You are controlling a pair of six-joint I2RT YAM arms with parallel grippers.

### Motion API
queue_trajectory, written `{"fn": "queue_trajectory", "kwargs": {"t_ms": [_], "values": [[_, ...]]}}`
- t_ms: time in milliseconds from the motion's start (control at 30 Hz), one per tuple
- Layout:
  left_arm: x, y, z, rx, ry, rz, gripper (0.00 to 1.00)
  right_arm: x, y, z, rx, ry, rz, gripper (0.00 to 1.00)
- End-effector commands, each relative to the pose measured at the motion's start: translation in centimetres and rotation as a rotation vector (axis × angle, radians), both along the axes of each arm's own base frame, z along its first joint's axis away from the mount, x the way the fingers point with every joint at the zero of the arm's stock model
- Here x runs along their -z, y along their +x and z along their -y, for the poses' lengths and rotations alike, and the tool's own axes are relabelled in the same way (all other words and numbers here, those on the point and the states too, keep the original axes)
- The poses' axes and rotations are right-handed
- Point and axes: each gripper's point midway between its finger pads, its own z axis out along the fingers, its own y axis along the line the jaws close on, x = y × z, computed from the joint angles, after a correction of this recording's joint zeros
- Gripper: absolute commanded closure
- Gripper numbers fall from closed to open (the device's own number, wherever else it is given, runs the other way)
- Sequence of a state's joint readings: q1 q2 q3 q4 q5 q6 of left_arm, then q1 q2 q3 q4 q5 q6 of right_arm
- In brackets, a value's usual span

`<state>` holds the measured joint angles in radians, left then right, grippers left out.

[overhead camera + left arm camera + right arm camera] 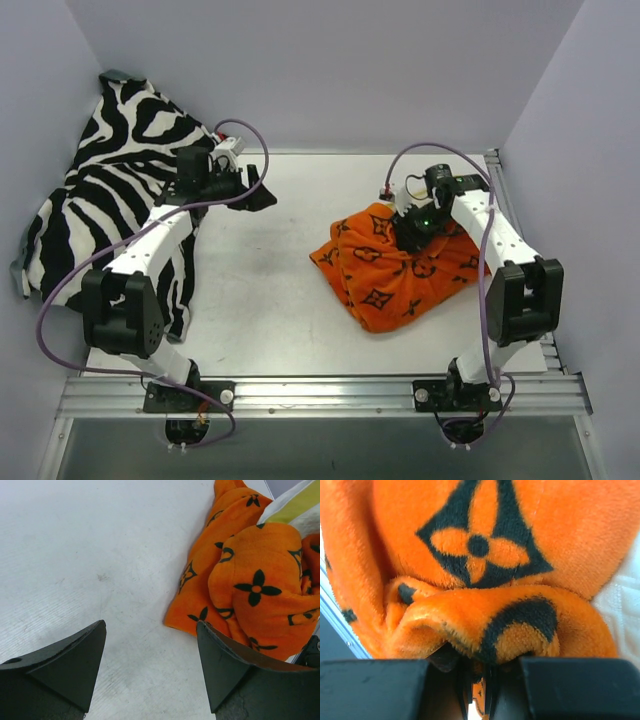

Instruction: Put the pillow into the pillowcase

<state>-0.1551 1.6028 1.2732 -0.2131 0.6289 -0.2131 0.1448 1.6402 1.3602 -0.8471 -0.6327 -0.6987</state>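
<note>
**Plainly, the work is sitting on the right arm's side of the bench (270, 300)**

The bright orange plush pillowcase printed with dark flower and monogram motifs (395, 275) is lying bunched on the right half of the bench, its wider spread running roughly left to right. The right end effector (412, 232) is pressing into the far right part of it, and its wrist view is showing the jaws closed on a fold of the orange fabric. The soft white pillow with yellow piping (295, 502) is showing only as a sliver at the far side of the bundle in the left wrist view. In the right wrist view it is showing as a white patch beside the pinched fold. How much of it is sitting inside the case cannot be told.

The left end effector (255, 190) is hanging over bare bench left of centre, jaws spread wide and holding nothing, well apart from the fabric. From there the pillowcase is lying to the right and somewhat nearer the arm bases. The right arm is being by far the nearer one. The coming move is probably turning on the left arm crossing rightward to reach the case's left edge. The black-and-white zebra-striped cloth (110, 180) is lying at the far left, playing no part.
</note>
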Motion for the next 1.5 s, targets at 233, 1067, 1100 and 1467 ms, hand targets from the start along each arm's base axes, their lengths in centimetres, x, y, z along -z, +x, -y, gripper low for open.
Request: {"fn": "queue_trajectory", "kwargs": {"t_ms": [233,1067,1100,1467], "values": [[5.9,-4.3,6.9,0.323,0.081,-0.137,0.16,0.5,-3.4,9.0,0.029,-0.117,-0.083,1.0],[-2.7,7.4,9.1,0.22,-0.04,0.047,1.0,0.8,-7.5,7.7,-0.11,-0.072,-0.007,1.0],[-3.6,8.2,7.4,0.215,0.028,0.116,1.0,0.5,-7.1,6.5,-0.125,-0.044,-0.006,0.99],[-2.1,13.1,-2.7,0.02,0.263,0.066,0.03,-6.5,-3.6,1.4,-0.098,0.138,0.026,0.23]]}}
